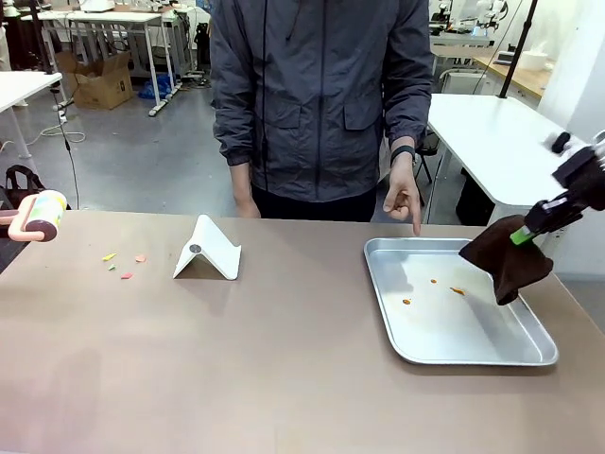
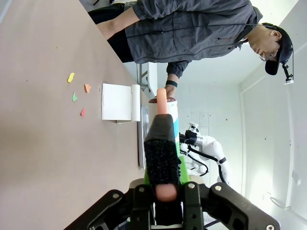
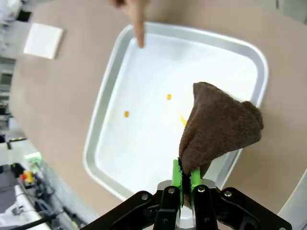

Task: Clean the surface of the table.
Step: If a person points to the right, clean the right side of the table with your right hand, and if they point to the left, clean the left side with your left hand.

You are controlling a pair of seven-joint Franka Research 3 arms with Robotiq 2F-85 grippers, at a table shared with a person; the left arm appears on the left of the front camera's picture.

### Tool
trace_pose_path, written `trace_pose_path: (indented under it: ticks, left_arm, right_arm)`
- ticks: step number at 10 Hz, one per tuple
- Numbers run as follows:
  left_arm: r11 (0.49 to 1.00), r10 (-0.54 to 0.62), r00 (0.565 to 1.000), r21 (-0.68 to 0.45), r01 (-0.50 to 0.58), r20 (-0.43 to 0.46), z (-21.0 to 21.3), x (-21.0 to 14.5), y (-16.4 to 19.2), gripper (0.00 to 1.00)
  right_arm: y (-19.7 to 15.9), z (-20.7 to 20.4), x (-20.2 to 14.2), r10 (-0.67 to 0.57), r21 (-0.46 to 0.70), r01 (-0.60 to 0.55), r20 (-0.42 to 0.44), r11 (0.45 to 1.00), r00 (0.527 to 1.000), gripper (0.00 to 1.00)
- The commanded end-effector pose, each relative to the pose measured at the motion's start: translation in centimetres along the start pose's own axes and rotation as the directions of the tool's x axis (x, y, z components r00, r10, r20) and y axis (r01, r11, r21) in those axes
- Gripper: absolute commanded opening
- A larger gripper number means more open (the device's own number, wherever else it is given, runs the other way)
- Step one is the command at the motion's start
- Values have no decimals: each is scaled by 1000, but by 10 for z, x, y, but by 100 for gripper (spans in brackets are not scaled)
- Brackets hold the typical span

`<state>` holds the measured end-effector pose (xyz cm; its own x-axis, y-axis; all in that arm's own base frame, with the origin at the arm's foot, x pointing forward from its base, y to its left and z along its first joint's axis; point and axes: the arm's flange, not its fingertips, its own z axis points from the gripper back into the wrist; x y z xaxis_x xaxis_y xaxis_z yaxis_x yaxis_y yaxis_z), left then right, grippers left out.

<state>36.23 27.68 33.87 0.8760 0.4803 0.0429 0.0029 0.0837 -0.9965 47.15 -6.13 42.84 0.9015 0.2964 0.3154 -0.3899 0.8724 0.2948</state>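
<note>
Hanging over the right side of the tray (image 1: 473, 331), a brown cloth (image 1: 506, 260) is pinched at its top corner by the right gripper (image 1: 522, 235), whose jaws are clamped on the fabric. The cloth's lower tip is above or at the tray's right part; whether it touches the metal cannot be told. Three small orange crumbs (image 1: 433, 281) lie inside the tray, left of the cloth. A person's hand (image 1: 404, 199) reaches down at the tray's far rim, one finger pointing at its far left corner. The tray sits on the right half of the brown table (image 1: 284, 369), which spreads wide around it. Left of the tray, on the table, stands a white folded stand (image 1: 208, 251). Farther left again lie a few coloured scraps (image 1: 121, 263). Well left of the tray, past the scraps at the table's left edge, is a roller (image 1: 43, 216) with a pink handle. The left gripper (image 2: 165, 143) has its jaws clamped on that handle.
</note>
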Motion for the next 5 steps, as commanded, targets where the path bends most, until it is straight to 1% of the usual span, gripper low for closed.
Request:
trace_pose_path:
  ticks: [1,3,4,5]
  left_arm:
    - [1000,-20,1000,-12,20,-8,2,-3,-3,0]
    - [1000,-20,1000,-12,20,-8,2,-3,-3,0]
    - [1000,-20,1000,-12,20,-8,2,-3,-3,0]
    - [1000,-20,1000,-12,20,-8,2,-3,-3,0]
  right_arm:
    - [-8,-21,16,-35,-73,35,0,997,999,7]
    - [-13,-61,25,-38,-120,35,-23,992,999,7]
    - [-14,-77,28,-55,-121,54,-6,991,998,7]
    - [-12,-92,29,-48,-80,47,-11,996,999,7]
